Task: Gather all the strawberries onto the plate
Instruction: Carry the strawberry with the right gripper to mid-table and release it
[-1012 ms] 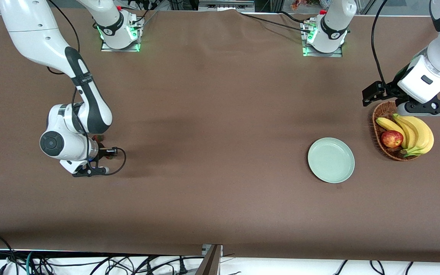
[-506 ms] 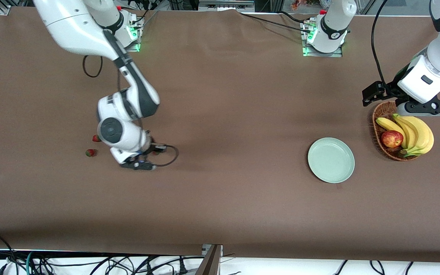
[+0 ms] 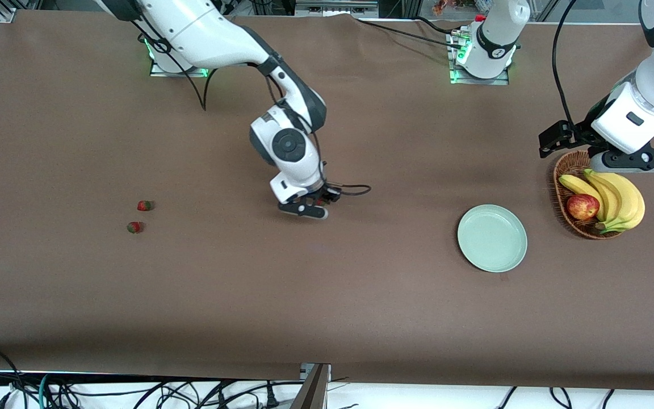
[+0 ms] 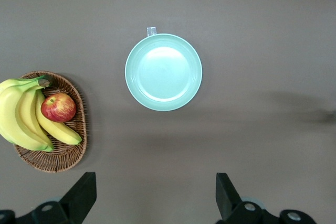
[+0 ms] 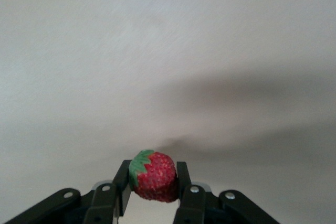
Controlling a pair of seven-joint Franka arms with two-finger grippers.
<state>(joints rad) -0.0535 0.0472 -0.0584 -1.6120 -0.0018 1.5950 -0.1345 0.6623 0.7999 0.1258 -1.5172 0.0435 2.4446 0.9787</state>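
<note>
Between right gripper [image 5: 152, 190] fingers, strawberry [image 5: 153, 176] on its side

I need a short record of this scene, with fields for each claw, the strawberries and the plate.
right claw: shut on one strawberry, up over bare table between the other berries and the plate
left claw: open, waits above the basket
strawberries on table: two, toward the right arm's end
plate: holds nothing, beside the basket
</note>
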